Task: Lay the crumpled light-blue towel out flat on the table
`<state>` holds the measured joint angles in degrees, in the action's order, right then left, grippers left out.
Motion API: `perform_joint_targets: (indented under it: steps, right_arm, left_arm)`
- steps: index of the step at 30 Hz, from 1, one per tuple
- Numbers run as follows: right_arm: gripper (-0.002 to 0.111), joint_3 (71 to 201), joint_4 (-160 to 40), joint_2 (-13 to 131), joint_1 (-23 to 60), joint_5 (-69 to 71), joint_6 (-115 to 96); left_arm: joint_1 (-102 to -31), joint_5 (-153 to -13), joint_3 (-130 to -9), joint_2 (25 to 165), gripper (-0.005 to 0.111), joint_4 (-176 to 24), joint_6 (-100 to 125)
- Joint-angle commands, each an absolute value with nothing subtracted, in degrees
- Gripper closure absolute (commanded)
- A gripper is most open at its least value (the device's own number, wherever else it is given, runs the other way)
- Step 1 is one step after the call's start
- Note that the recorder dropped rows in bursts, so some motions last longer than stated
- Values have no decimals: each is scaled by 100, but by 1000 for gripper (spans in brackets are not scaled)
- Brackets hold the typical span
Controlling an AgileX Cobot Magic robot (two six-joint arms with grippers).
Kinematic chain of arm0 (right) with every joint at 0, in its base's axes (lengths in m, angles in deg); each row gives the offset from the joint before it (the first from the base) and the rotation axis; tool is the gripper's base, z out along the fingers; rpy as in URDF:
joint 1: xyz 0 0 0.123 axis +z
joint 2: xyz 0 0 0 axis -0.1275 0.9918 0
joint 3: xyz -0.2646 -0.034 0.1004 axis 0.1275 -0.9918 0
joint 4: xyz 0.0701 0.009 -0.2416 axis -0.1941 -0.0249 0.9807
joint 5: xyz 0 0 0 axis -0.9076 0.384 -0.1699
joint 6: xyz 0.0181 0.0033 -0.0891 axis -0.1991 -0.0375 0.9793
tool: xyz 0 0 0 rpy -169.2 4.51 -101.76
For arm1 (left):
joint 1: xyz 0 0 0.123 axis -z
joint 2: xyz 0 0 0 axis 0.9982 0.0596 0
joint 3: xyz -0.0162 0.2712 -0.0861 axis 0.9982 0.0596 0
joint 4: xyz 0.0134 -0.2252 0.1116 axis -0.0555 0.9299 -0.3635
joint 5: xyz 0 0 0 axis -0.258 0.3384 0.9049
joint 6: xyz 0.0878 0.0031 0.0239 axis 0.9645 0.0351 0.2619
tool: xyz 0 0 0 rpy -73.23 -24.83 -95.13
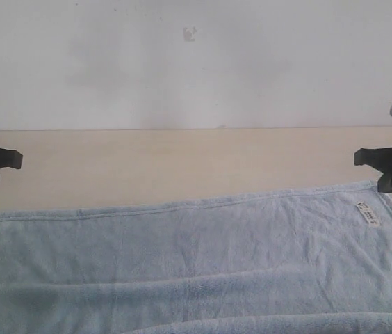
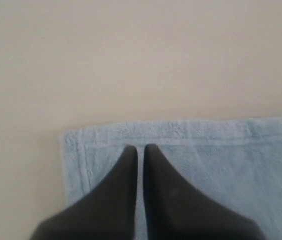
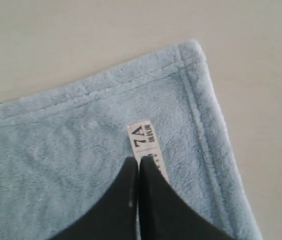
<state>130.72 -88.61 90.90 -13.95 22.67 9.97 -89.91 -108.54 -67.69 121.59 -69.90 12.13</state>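
**Towel laid out; both grippers clear of the far corners**

The towel [image 1: 196, 257] lies open on the table [image 1: 182, 156], its far hem running straight from the left corner to the right corner, where the white label [image 3: 145, 142] faces up. The near edge falls outside the exterior view. Two shallow ridges [image 1: 182, 287] cross the near part of the cloth. The far half reads as smooth.

The left gripper [image 2: 141, 150] hovers above the left far corner with its fingers drawn nearly together, only a thin slit between them and no cloth in it. The right gripper [image 3: 139, 162] hangs above the label with its fingers pressed together, likewise empty. In the exterior view both sit raised at the sides, apart from the towel.

Judged from this layout, the spreading step is close to complete and the cloth is released. Any next move calls for opening the fingers, taking the near hem and drawing it gently toward the near side, so that the ridges pull out without dragging the far corners.
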Motion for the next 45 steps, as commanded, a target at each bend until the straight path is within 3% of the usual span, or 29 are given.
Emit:
perform_joint_targets:
  steps: [1, 7, 12, 19, 23, 34, 40, 45]
  right_arm:
    - [108, 13050, -9010, 8715, -1173, 2671, 993]
    - [108, 12948, -9000, 8584, -564, 2581, 1445]
    - [108, 12948, -9000, 8510, -341, 2212, 1498]
    - [108, 12948, -8989, 8510, -341, 1690, 1548]
    - [108, 12948, -8989, 8510, -336, 1913, 1431]
    - [108, 12935, -9097, 8510, -336, 3183, 1394]
    - [108, 12935, -8878, 8693, -336, 2433, 1669]
    - [108, 12935, -8818, 9342, -397, 1852, 1644]
  left_arm:
    - [-8989, -11720, -6617, 11977, 103, -6193, 1474]
    - [-8989, -12024, -5728, 11794, 103, -3985, 3588]
    - [-8989, -12090, -4849, 10641, 103, -2247, 5083]
    - [-8989, -12090, -3852, 8945, 103, -2652, 5403]
    - [-8989, -11192, -3549, 8706, 103, -2495, 5445]
    - [-8989, -10713, -4010, 10369, 103, -1684, 6008]
    - [-8989, -10918, -4876, 11415, 103, -1471, 6417]
    - [-8989, -10191, -5352, 12211, 103, -1424, 6807]
